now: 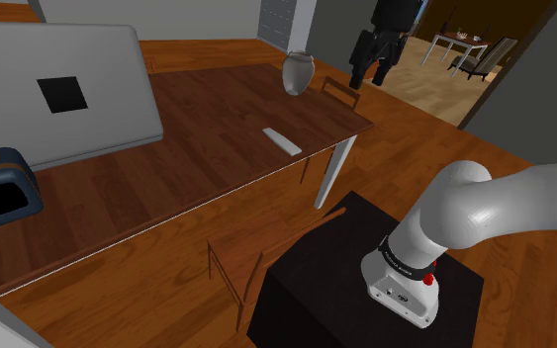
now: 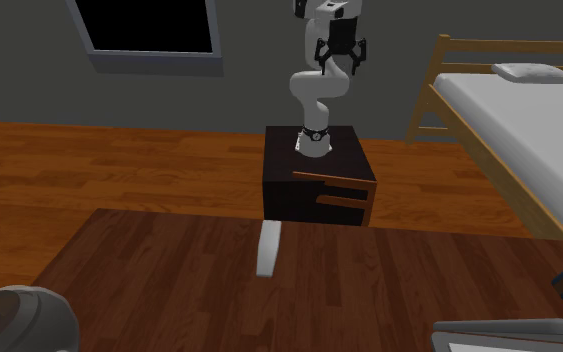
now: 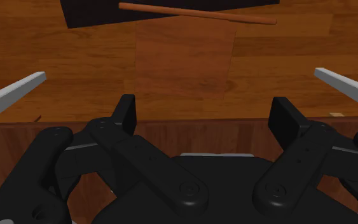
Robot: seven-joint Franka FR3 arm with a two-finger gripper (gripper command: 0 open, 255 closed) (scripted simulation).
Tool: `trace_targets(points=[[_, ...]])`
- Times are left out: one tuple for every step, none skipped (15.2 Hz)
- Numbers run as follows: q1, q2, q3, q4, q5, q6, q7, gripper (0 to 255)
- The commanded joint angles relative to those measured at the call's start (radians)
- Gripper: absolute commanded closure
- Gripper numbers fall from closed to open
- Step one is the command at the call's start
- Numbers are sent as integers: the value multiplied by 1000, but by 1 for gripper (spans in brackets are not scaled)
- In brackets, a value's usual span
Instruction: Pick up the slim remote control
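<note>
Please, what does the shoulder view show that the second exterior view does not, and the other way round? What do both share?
The shoulder view adds a doorway into a lit room with a small dining table. The second exterior view adds a bed with a wooden frame, and a window framing a black area. Both share the slim white remote lying flat on the brown wooden table, the black stand and the white arm.

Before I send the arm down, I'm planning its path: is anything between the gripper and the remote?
Nothing visible. The remote lies alone on bare table, the vase stands well apart, and the open gripper hangs high above.
</note>
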Motion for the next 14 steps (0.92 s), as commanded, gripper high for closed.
trace_targets(points=[[0,0,0,0,0,0,0,0],[-3,14,-9,-17,-8,31,-11,0],[-5,29,-17,-33,-15,63,-22,0],[-8,46,-26,-47,-22,94,-32,0],[-11,64,-35,-61,-29,126,-42,0],[-14,84,-43,-73,-35,158,-53,0],[-16,104,-52,-83,-41,189,-63,0],[-19,126,-61,-92,-47,221,-73,0],[-21,150,-70,-100,-53,253,-83,0],[-24,174,-79,-107,-58,284,-92,0],[-27,200,-88,-112,-63,316,-102,0],[-29,227,-96,-115,-67,347,-112,0],[-31,255,-105,-118,-71,378,-122,0],[-33,284,-114,-118,-74,409,-131,0]])
